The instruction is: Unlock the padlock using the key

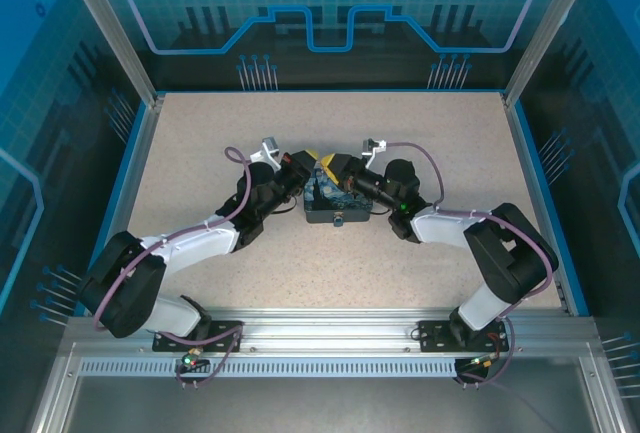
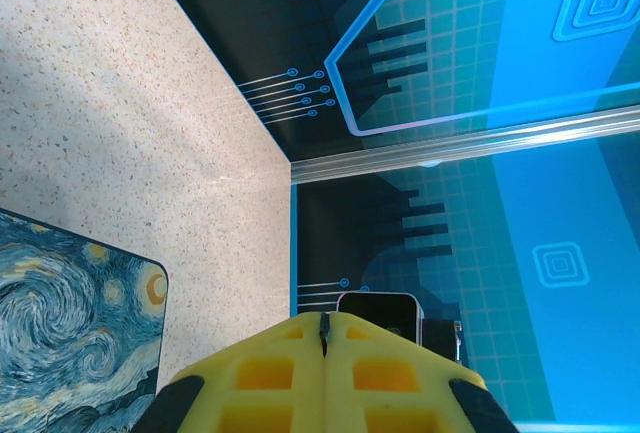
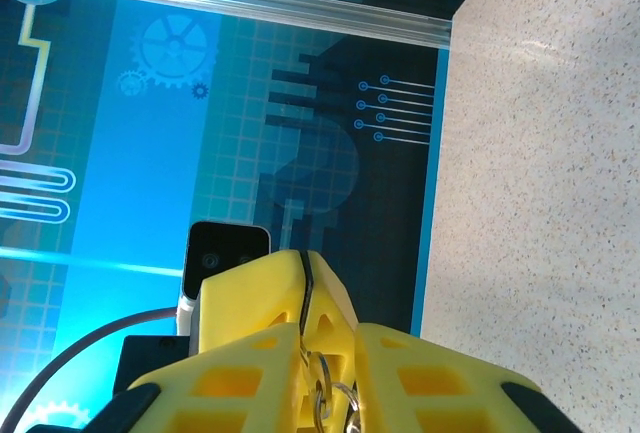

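Note:
The night-sky printed box (image 1: 335,203) lies mid-table, and the small padlock (image 1: 337,220) sticks out of its near side. Both grippers meet just above the box's far edge. My left gripper (image 2: 323,317) (image 1: 320,169) is shut on the key (image 2: 323,333), a thin dark sliver between its yellow tips. In the right wrist view the key (image 3: 305,293) shows in that same grip, with metal key rings (image 3: 330,395) hanging from it. My right gripper (image 3: 330,333) (image 1: 347,173) has its fingers a narrow gap apart around those rings. Whether they press on them I cannot tell.
The box's swirly lid (image 2: 70,338) lies just right of my left fingers. Blue printed walls (image 1: 330,13) and aluminium posts (image 1: 545,28) ring the speckled table (image 1: 200,143). Purple cables (image 1: 430,168) loop over both forearms.

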Controlling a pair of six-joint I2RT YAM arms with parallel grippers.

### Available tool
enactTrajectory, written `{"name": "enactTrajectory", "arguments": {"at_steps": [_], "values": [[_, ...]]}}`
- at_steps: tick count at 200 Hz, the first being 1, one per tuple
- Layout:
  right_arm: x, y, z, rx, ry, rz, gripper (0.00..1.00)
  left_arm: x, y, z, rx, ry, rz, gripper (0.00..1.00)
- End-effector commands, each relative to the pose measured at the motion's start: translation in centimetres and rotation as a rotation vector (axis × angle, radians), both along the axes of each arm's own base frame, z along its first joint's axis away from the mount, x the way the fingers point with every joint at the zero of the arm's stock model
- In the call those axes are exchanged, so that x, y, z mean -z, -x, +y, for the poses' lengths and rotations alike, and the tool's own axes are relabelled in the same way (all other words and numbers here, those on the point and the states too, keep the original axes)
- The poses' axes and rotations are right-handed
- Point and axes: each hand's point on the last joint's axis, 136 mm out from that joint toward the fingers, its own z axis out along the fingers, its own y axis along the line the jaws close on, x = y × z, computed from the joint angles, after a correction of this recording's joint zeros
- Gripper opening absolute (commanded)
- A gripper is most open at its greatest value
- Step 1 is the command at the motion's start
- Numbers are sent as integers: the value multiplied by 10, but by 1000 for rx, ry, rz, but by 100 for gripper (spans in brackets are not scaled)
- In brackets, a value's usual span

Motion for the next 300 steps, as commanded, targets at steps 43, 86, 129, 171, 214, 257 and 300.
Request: {"name": "enactTrajectory", "arguments": {"at_steps": [43,86,129,171,214,257,300], "values": [[-14,4,7,-15,-27,-42,19,-15,0,2,-22,9,-47,0],[-11,5,6,-12,-19,-40,14,-16,0,2,-21,7,-48,0],[-10,6,5,-12,-15,-38,1,-17,1,3,-21,4,-51,0],[-8,7,3,-11,-2,-39,0,-17,2,3,-18,-3,-49,0],[6,11,-13,17,55,-18,0,-14,9,1,19,-66,-49,33],[27,22,-40,49,140,18,0,-5,30,11,63,-220,-26,70],[48,42,-66,60,245,50,0,13,65,13,213,-407,2,96]]}}
